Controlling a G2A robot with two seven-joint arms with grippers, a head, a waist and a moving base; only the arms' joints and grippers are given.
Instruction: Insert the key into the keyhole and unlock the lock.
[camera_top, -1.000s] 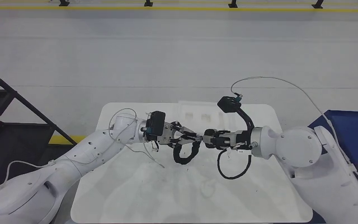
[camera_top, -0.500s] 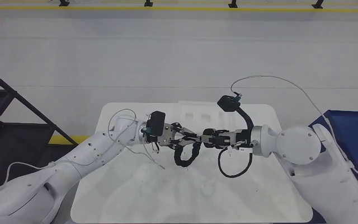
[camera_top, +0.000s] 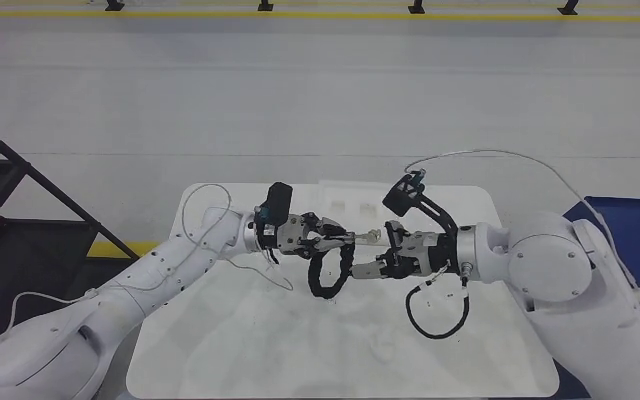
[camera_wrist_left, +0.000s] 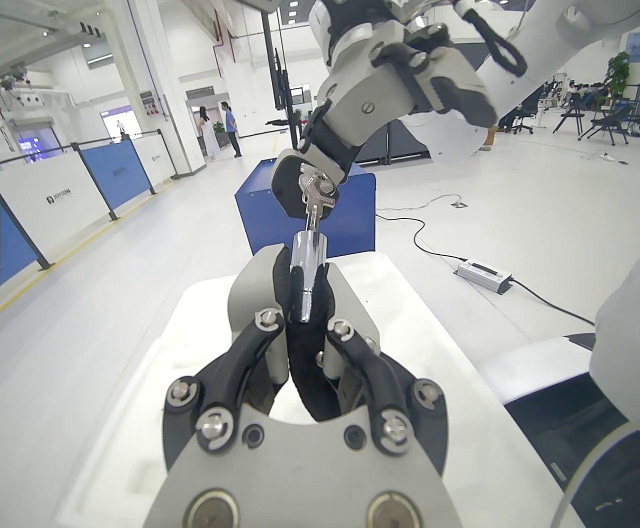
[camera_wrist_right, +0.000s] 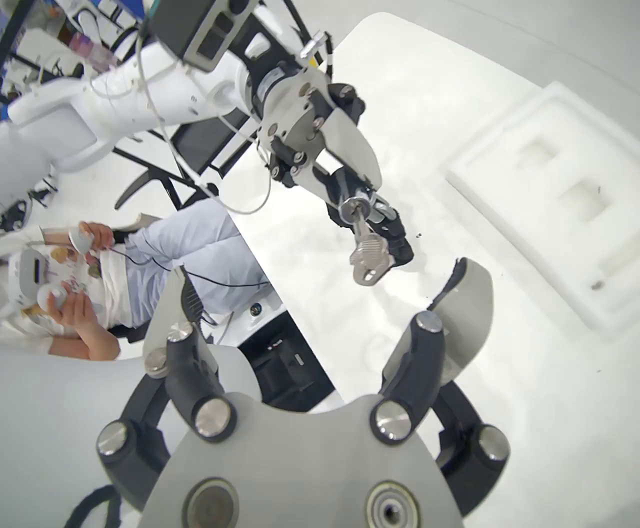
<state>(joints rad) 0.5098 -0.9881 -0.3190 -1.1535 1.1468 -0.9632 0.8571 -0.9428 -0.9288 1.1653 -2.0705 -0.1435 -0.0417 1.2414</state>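
My left gripper is shut on a chrome lock cylinder, held above the middle of the white table. The lock's black cable loop hangs below it. A silver key sticks out of the cylinder's end, its blade in the keyhole. My right gripper faces the key head and is open, one finger on each side of it and a gap to both. In the top view the two grippers meet nose to nose.
A white foam tray with shallow pockets lies at the back of the table, just behind the grippers. A blue box stands off the table's right side. A black frame stands to the left.
My right gripper was shut on the key at the lock; it has rolled its wrist, opened and let go. The key stays in the cylinder. The left arm has shifted slightly.
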